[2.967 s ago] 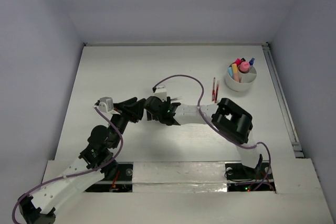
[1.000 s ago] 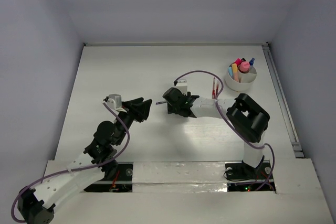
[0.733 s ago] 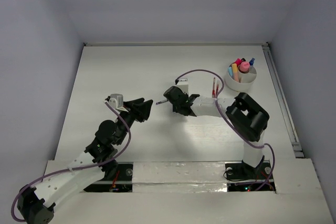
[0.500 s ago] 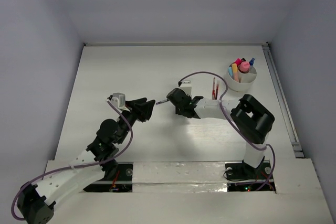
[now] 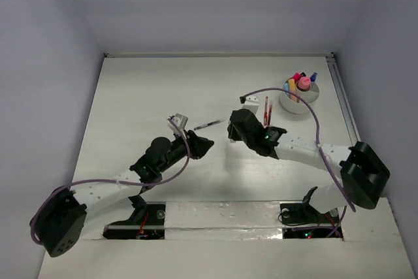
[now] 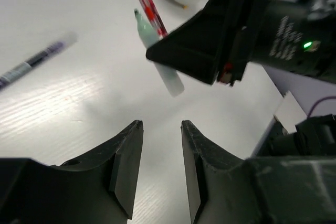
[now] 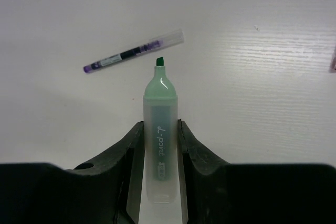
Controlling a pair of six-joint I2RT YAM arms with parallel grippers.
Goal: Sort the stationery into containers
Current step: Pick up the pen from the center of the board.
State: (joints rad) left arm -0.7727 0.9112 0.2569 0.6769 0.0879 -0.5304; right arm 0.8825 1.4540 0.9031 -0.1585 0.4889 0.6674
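Observation:
My right gripper is shut on a pale-green highlighter, tip pointing away, held above the table. In the top view the right gripper is at mid-table. My left gripper is just left of it, open and empty; its view shows the right gripper and the highlighter close ahead. A thin grey-purple pen lies on the table just beyond both grippers. Two red pens lie beside the white cup, which holds pink, yellow and blue markers.
The white table is walled at the left, back and right. A metal rail runs along its right edge. The purple cable of my right arm arcs over the red pens, close to the cup.
My left arm has stretched to the right, toward the table's middle. My right gripper has moved right and slightly farther away, its elbow swinging far right. The thin pen now lies free on the table.

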